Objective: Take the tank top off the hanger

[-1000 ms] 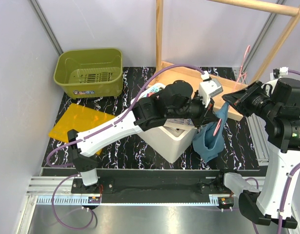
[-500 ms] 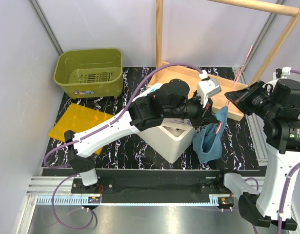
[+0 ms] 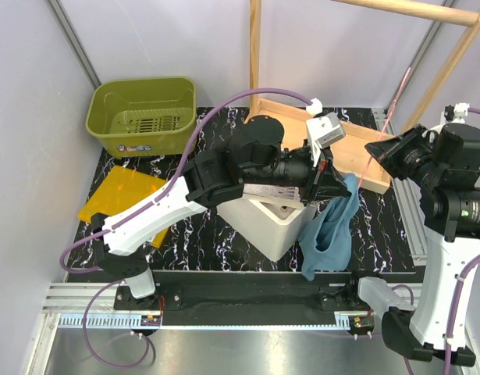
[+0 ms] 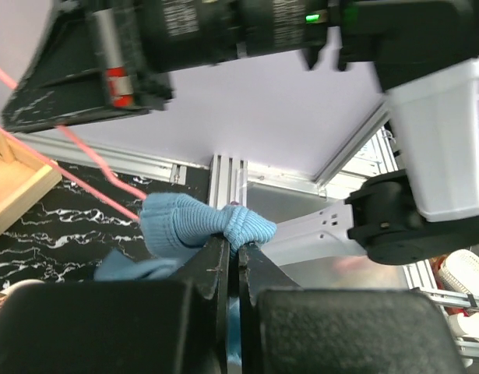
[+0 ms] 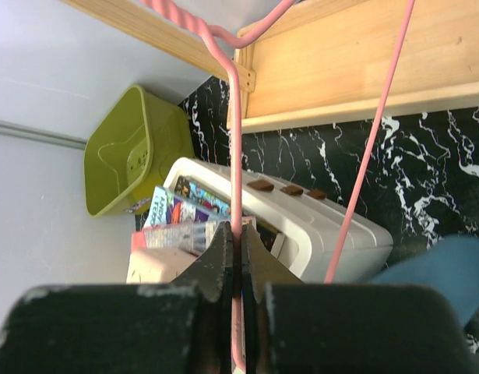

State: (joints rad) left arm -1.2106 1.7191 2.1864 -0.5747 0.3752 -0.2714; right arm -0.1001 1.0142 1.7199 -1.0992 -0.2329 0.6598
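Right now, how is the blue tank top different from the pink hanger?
The soft teal-blue fabric tank top droops limp and bunched; the thin pink wire hanger has stiff, straight lines. The tank top is broad cloth; the hanger is a skinny outline. The left end effector pinches the tank top; the right end effector pinches the hanger. Both are held tight.

No text was legible. White print on the right arm's black housing was blurred. The sticker on the green basket was too small to read.
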